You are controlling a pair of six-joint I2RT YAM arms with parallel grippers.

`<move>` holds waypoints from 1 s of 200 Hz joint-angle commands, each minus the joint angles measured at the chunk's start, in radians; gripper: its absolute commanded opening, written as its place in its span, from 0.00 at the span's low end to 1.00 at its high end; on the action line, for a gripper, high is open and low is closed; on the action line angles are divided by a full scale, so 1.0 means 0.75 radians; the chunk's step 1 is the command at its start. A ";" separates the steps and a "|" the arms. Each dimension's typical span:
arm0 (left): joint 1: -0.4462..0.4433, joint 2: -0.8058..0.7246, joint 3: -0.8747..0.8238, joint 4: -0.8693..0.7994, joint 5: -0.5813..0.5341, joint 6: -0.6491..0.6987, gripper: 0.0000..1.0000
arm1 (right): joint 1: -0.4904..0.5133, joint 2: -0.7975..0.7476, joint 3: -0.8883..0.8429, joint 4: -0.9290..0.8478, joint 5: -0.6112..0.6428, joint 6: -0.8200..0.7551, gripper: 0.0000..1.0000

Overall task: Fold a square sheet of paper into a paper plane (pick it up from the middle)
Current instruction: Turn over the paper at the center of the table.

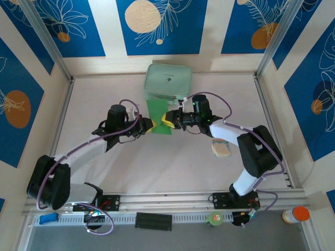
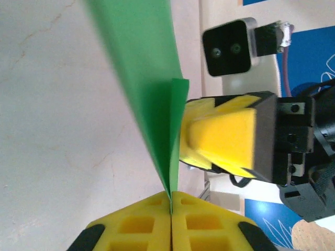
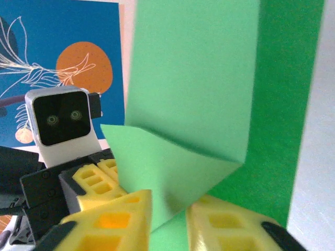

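Left gripper (image 1: pixel 148 125) clenched on the left edge of the square sheet of paper (image 1: pixel 156 112); pads (image 2: pixel 131 225) met flush, green sheet pinched in the seam. Sheet sat mid-table between both grippers, just near of the mint pouch (image 1: pixel 168 79), one corner folded over. Right gripper (image 1: pixel 168 119) released, jaws apart either side of the folded corner. Risk: on one pinch alone the soft flap could spring open, or the limp sheet sag and twist; right fingers might snag the flap if drawn back
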 commanded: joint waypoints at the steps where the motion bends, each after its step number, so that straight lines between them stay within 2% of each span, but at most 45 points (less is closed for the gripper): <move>1: 0.002 0.016 0.060 -0.135 -0.035 0.088 0.07 | -0.033 -0.096 -0.019 -0.188 0.081 -0.102 0.32; 17: 0.002 0.011 0.101 -0.286 -0.089 0.191 0.07 | -0.063 -0.151 -0.026 -0.323 0.191 -0.179 0.40; 38: 0.002 0.010 0.216 -0.641 -0.251 0.411 0.07 | -0.096 -0.231 -0.028 -0.509 0.361 -0.281 0.47; 58: -0.005 0.042 0.364 -0.994 -0.507 0.620 0.07 | -0.111 -0.303 -0.017 -0.654 0.524 -0.367 0.52; 84: -0.058 0.138 0.562 -1.332 -0.876 0.816 0.07 | -0.119 -0.363 -0.008 -0.769 0.672 -0.425 0.54; 119: -0.200 0.352 0.808 -1.644 -1.387 0.911 0.07 | -0.125 -0.416 -0.006 -0.861 0.804 -0.440 0.55; 144: -0.286 0.512 0.937 -1.805 -1.636 0.883 0.07 | -0.142 -0.442 -0.039 -0.871 0.839 -0.427 0.55; 159: -0.341 0.607 1.004 -1.872 -1.738 0.857 0.07 | -0.153 -0.450 -0.051 -0.882 0.855 -0.423 0.55; 177: -0.388 0.722 1.078 -1.925 -1.792 0.830 0.07 | -0.168 -0.465 -0.065 -0.897 0.879 -0.416 0.55; 189: -0.417 0.787 1.116 -1.928 -1.778 0.815 0.08 | -0.176 -0.477 -0.075 -0.902 0.893 -0.409 0.55; 200: -0.432 0.835 1.135 -1.892 -1.707 0.828 0.10 | -0.186 -0.489 -0.090 -0.901 0.893 -0.403 0.55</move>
